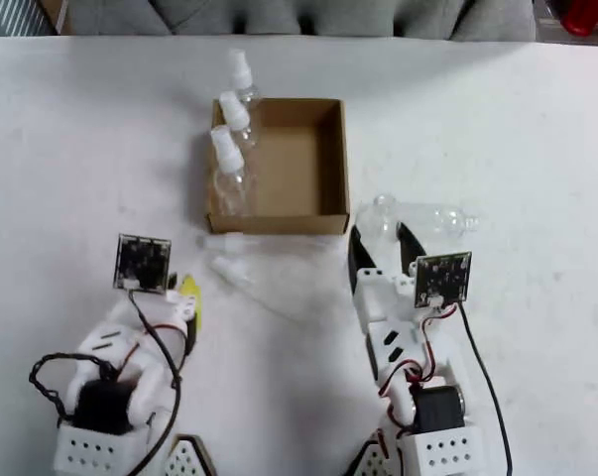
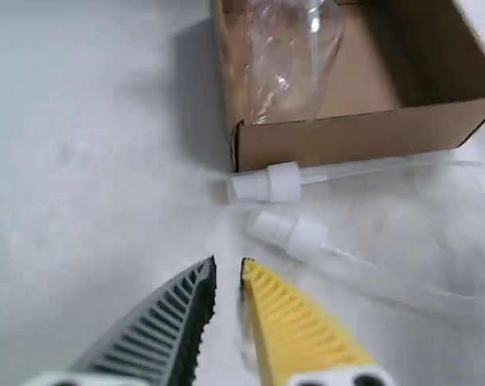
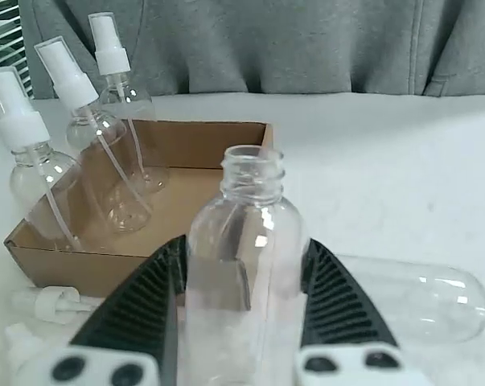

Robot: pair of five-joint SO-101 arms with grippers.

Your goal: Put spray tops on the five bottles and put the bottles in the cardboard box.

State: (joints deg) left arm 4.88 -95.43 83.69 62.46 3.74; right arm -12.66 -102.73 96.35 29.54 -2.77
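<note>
The left gripper (image 2: 228, 277) hangs low over the table (image 1: 80, 149), jaws all but together on nothing, with two loose spray tops (image 2: 266, 183) just beside the cardboard box's (image 1: 330, 159) near wall. Three capped bottles (image 1: 229, 149) stand inside along its left side — right of the box, the right gripper (image 3: 242, 245) is clamped on an upright uncapped bottle (image 3: 250, 201), another bare bottle (image 3: 423, 297) lying beside it.

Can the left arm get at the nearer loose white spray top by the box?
Probably yes: the white plastic spray top lies on bare table just ahead of the left hand, nothing between them.
</note>
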